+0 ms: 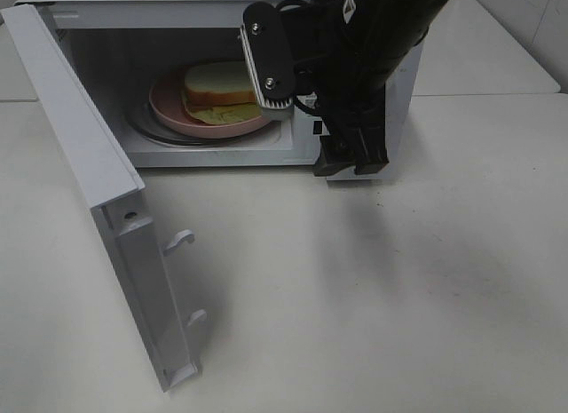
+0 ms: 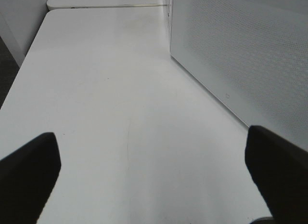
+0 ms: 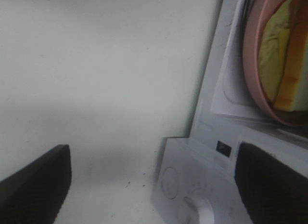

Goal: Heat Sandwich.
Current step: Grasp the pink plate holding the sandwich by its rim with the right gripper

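Observation:
The sandwich [image 1: 217,84], white bread with tan crust and yellow-green filling, lies on a round pink plate [image 1: 169,107] inside the open microwave [image 1: 293,151]. My right gripper [image 1: 351,167] hangs open in front of the microwave's right side, holding nothing. The right wrist view shows the sandwich [image 3: 284,50] and plate [image 3: 250,65] in the cavity, with the right gripper [image 3: 154,190] open over the control panel. My left gripper [image 2: 154,180] is open and empty above bare table; the exterior view does not show it.
The microwave door [image 1: 89,164] swings out far to the left, its latch hooks [image 1: 182,240] sticking out to the right. The control panel carries a round knob [image 3: 202,214]. In the left wrist view, the microwave's perforated door stands close by and a table edge [image 2: 21,65] runs opposite.

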`<state>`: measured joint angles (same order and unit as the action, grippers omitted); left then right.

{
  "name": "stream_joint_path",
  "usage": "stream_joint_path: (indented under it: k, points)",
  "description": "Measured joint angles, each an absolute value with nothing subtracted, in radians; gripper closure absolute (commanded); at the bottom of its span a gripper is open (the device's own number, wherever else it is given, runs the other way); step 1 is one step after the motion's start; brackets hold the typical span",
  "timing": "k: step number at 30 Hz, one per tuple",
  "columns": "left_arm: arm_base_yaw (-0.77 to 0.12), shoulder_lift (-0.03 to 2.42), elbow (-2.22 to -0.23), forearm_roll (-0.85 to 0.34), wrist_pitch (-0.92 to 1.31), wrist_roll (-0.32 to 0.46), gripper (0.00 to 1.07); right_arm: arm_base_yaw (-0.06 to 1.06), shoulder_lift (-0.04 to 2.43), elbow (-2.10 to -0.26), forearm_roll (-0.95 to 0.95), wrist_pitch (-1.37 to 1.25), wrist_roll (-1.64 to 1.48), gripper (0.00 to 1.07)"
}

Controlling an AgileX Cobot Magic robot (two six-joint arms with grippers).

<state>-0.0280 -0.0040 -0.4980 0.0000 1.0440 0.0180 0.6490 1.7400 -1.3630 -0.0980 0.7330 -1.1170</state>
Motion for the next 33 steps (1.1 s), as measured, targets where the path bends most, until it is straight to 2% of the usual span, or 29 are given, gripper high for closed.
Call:
stream_joint_path:
  k: [20, 33]
  points:
    - [-0.028, -0.004, -0.498, 0.0, 1.044, 0.018, 0.05, 0.649, 1.93, -1.476, -0.088, 0.552, -1.117, 0.24]
    - [-0.028, -0.004, -0.498, 0.0, 1.044, 0.018, 0.05, 0.649, 2.129, -1.662, -0.094, 0.543, -1.117, 0.25]
